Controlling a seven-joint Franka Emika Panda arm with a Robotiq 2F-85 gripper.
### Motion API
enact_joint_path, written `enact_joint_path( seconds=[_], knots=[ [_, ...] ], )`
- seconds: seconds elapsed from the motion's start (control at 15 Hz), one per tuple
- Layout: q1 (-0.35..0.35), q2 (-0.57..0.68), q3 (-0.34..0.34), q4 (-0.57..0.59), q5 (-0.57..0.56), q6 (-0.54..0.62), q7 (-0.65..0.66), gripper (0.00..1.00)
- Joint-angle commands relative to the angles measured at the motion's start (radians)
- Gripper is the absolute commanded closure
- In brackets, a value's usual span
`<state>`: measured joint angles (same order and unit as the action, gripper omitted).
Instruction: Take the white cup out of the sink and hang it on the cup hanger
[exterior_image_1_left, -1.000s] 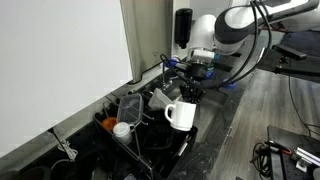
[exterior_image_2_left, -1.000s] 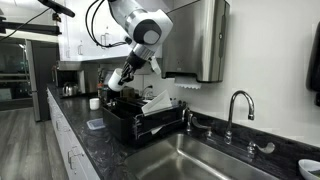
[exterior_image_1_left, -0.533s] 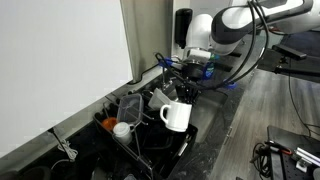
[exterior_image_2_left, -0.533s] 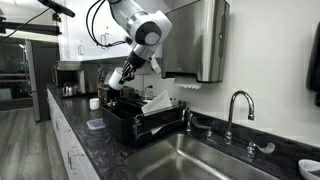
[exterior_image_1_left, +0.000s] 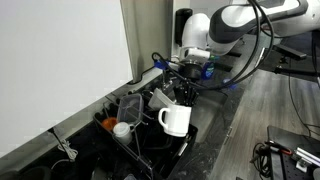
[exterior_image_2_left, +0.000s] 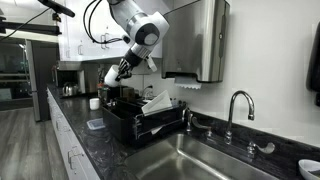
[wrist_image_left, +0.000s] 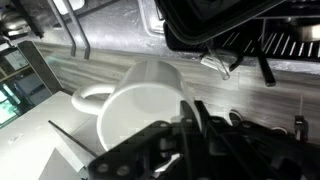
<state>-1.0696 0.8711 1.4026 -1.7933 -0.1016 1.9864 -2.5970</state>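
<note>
Black jaws are clamped on the rim of the white cup (exterior_image_1_left: 176, 121), seen in the wrist view with its handle out to one side. The cup is held at the end of the black wire cup hanger (exterior_image_2_left: 127, 123); whether they touch cannot be told. The sink (exterior_image_2_left: 205, 163) is set right beside the rack in the dark tabletop (exterior_image_2_left: 97, 158).

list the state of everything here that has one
cup, out of the sink, upright, held at the end of the rack, not yet hung
gripper, shut on the cup
rack, holding dishes
sink, no cup in it
faucet, no water running that I can see
</note>
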Motion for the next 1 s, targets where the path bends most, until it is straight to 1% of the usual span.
enact_joint_path(
  seconds=[0.0,0.27,0.53,0.93],
  knots=[
    [0.008,0.059,0.046,0.04,-0.029,-0.054,-0.005,0.98],
    [0.021,0.078,0.054,0.053,-0.036,-0.076,-0.005,0.98],
    [0.045,0.082,0.026,0.067,-0.043,-0.082,-0.005,0.98],
    [0.086,0.117,0.001,0.106,-0.117,-0.095,-0.005,0.98]
  ],
)
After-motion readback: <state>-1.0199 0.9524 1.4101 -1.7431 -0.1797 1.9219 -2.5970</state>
